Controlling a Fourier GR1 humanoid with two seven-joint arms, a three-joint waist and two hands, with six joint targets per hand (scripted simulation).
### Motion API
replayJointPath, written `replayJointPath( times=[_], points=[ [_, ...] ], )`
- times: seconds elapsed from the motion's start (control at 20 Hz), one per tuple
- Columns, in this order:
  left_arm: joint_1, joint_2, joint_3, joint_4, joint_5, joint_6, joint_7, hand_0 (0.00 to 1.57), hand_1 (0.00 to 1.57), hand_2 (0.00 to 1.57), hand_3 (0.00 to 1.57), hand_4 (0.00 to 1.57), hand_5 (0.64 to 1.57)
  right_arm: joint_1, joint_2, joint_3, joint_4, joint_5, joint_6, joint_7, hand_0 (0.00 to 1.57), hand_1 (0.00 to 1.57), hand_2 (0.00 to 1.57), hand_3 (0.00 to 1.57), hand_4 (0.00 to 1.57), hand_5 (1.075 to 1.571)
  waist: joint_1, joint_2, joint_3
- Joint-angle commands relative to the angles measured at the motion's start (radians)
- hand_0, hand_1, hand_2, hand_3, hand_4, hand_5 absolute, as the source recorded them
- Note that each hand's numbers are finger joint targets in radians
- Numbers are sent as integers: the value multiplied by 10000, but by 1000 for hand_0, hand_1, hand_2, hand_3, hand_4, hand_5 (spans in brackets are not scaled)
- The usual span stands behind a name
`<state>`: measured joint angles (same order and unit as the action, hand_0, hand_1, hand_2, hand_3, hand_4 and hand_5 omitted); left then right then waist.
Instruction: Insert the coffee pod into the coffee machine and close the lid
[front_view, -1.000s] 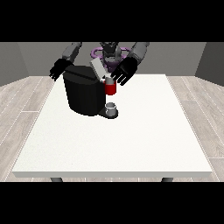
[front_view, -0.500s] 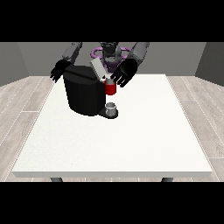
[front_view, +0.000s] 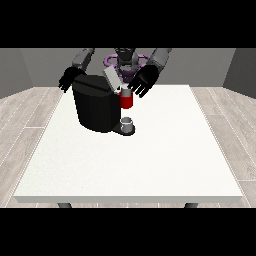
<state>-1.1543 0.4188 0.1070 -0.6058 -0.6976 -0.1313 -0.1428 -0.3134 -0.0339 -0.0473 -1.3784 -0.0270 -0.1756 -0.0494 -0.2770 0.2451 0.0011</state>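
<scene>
The black coffee machine (front_view: 97, 107) stands on the white table (front_view: 150, 160), left of centre. Its grey lid (front_view: 112, 79) is raised and slants up towards the back left. Below the lid is the machine's red front part (front_view: 126, 101), with a small pale piece, seemingly the coffee pod (front_view: 125, 91), on top of it. The hand at the view's right (front_view: 141, 81) hovers open with spread fingers just right of the lid and above the red part. The hand at the view's left (front_view: 67, 80) hangs open behind the machine's back left corner.
A small grey cup (front_view: 127, 123) sits on the machine's base under the red part. The robot's torso (front_view: 125, 62) is behind the table's far edge. The table's edges lie far from the machine on the right and front.
The hand at the view's right is about where it was. The hand at the view's left has shifted slightly right; the machine stays where it was.
</scene>
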Motion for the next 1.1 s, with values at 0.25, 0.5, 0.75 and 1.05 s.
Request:
replayJointPath(
  times=[0.25,0.5,0.75,1.05],
  points=[
    [-29,769,-349,115,-459,-603,-908,0,0,0,0,0,1571,-117,156,27,-108,63,-194,-291,0,0,0,0,419,1571,31,470,-9],
    [-748,331,-465,-113,-562,-970,-37,0,0,0,0,0,1571,-687,-180,-539,696,-118,-150,-539,0,0,0,0,348,1571,189,483,-4],
    [243,419,-303,36,-556,-610,-402,0,0,0,0,0,1571,1198,234,296,273,226,135,-1193,0,0,0,0,378,1571,-66,-262,-9],
    [640,-82,-570,-330,-763,-654,-186,0,0,0,0,0,1571,680,-123,-460,582,-523,402,-650,0,0,0,0,381,1571,507,-828,-8]
  ],
)
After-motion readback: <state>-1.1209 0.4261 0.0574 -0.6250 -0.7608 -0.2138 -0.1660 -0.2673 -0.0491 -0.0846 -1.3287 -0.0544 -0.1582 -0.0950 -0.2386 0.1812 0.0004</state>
